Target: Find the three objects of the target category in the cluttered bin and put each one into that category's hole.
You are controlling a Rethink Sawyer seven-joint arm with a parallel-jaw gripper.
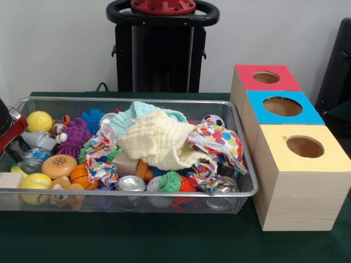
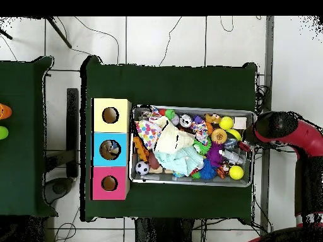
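Wire bin: cloths, balls, cans heaped inside; target category unclear, so still searching, I judge; my gripper at its end far from the three holed boxes; finger state indiscernible; next: grasp the clear plastic item at my fingers.

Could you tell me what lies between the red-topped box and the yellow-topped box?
The blue-topped box sits between them, touching both, as the front and overhead views show.
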